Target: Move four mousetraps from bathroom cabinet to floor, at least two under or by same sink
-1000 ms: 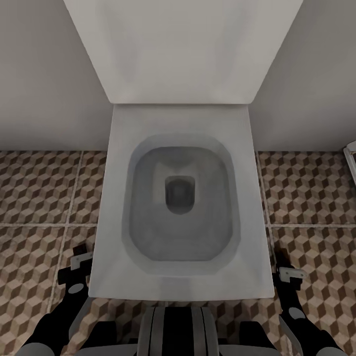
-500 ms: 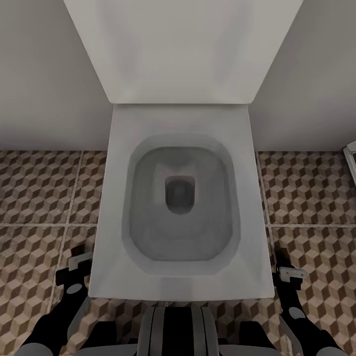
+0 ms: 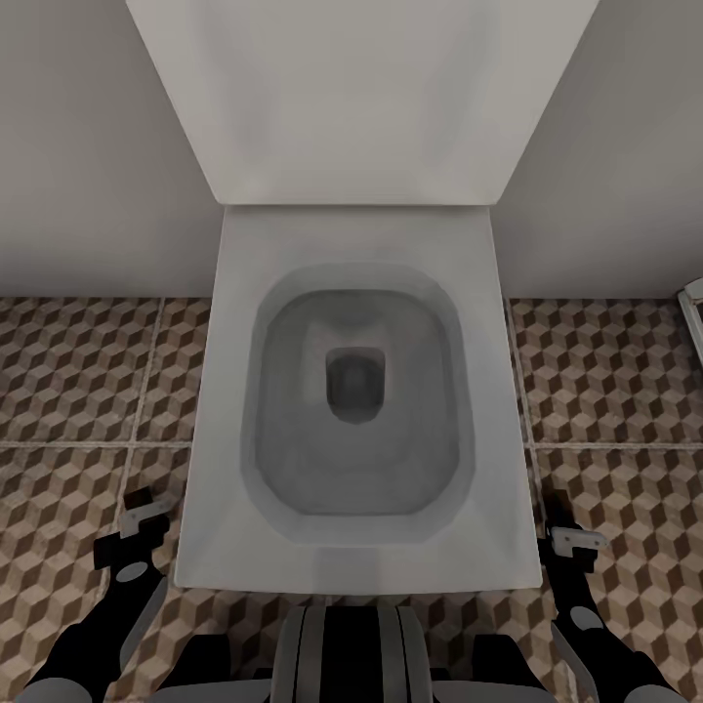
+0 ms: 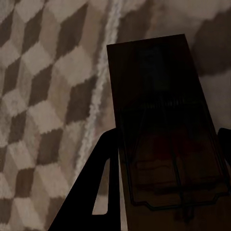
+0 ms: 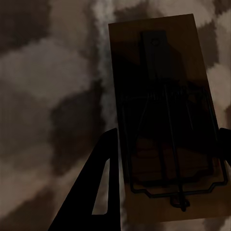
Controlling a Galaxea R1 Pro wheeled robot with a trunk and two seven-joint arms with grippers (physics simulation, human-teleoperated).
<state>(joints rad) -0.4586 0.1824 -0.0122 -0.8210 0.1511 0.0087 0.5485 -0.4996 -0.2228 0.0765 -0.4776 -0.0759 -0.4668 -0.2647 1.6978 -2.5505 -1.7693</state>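
Observation:
A dark-brown mousetrap point(image 4: 154, 72) with a wire spring lies between my left gripper's point(image 4: 167, 134) black fingers point(image 4: 103, 187), which are shut on it above the cube-patterned bathroom floor point(image 4: 43, 96). My right gripper point(image 5: 167, 132) is likewise shut on a second mousetrap point(image 5: 154, 62) over the floor point(image 5: 53, 96). In the head view the left gripper point(image 3: 142, 517) hangs low beside the toilet's front left corner. The right gripper point(image 3: 571, 539) hangs low beside its front right corner. The cabinet and the sink are out of view.
A white square toilet point(image 3: 351, 391) with its lid point(image 3: 361, 98) raised stands straight ahead against the grey wall point(image 3: 78, 146). Patterned floor tiles point(image 3: 68, 371) spread out on both sides of it. A white edge of some fixture point(image 3: 695, 312) shows at the far right.
My left arm has swung outward, away from the toilet's side and slightly lower in the head view. The right arm and the camera have stayed put.

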